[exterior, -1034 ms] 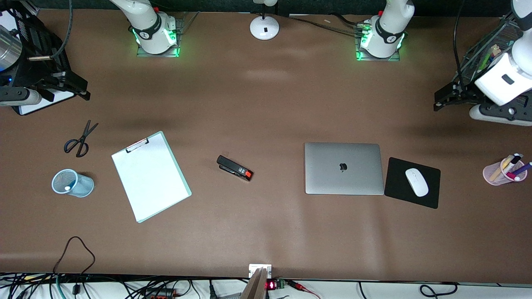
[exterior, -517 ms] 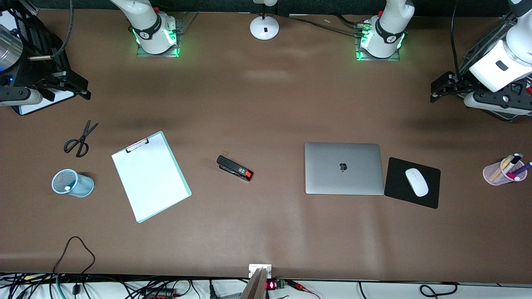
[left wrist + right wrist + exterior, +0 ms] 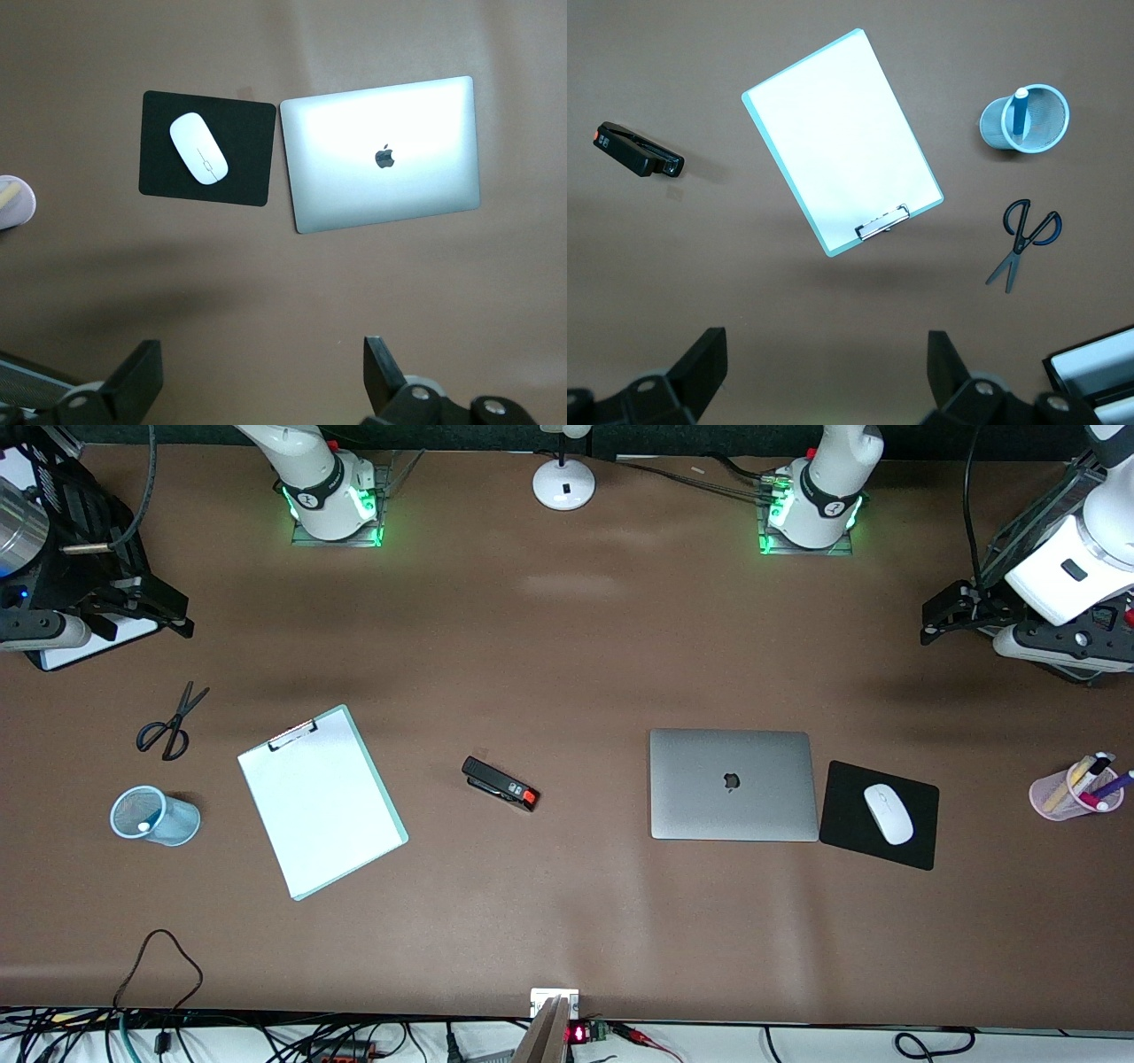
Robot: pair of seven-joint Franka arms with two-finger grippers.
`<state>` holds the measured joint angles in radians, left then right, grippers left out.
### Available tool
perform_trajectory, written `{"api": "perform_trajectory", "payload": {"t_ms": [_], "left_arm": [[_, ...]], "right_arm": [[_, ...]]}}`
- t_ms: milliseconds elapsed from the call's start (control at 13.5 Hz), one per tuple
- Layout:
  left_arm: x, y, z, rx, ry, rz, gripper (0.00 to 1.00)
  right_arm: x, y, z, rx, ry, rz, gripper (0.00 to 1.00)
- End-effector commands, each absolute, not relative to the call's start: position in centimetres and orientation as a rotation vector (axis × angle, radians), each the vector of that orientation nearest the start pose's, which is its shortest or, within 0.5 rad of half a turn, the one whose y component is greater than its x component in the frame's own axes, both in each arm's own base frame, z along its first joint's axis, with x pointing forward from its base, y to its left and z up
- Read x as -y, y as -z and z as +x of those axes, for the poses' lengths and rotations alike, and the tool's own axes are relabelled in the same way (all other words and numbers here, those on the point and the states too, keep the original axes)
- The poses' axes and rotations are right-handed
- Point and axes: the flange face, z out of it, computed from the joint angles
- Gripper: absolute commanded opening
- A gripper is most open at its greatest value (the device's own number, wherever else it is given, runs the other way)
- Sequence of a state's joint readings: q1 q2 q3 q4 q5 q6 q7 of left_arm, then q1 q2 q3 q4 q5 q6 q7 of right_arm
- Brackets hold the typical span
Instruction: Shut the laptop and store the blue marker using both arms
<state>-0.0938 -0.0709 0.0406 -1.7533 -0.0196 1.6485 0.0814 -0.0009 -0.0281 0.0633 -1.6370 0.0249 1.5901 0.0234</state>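
Observation:
The laptop (image 3: 732, 784) lies shut on the brown table with its silver lid and apple logo up; it also shows in the left wrist view (image 3: 383, 155). The blue marker (image 3: 1019, 111) stands in a pale blue mesh cup (image 3: 1025, 119) toward the right arm's end of the table; the front view shows only its whitish end (image 3: 143, 826) in the cup (image 3: 155, 816). My left gripper (image 3: 941, 613) (image 3: 261, 381) is open and empty, high over the left arm's end. My right gripper (image 3: 170, 613) (image 3: 824, 367) is open and empty, high over the right arm's end.
A black mouse pad (image 3: 850, 841) with a white mouse (image 3: 888, 813) lies beside the laptop. A pink cup of markers (image 3: 1076, 790) stands at the left arm's end. A clipboard (image 3: 321, 801), stapler (image 3: 500, 783) and scissors (image 3: 170, 722) lie on the table. A lamp base (image 3: 563, 483) stands between the arm bases.
The left arm's hand has shifted and turned a little over its end of the table. The right arm and everything on the table have not moved.

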Motion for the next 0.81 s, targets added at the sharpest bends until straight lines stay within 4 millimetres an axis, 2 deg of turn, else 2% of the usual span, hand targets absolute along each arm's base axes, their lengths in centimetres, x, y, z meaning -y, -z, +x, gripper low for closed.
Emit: {"api": "perform_trajectory", "payload": {"t_ms": [0, 739], "left_arm": [[3.09, -58.87, 53.09, -0.223, -0.058, -3.162, 1.00], [2.27, -58.58, 53.39, -0.196, -0.060, -3.165, 1.00]], "right_arm": [[-3.79, -61.47, 54.29, 0.069, -0.056, -3.120, 1.00], [-3.65, -61.21, 54.20, 0.065, -0.080, -3.125, 1.00]]}}
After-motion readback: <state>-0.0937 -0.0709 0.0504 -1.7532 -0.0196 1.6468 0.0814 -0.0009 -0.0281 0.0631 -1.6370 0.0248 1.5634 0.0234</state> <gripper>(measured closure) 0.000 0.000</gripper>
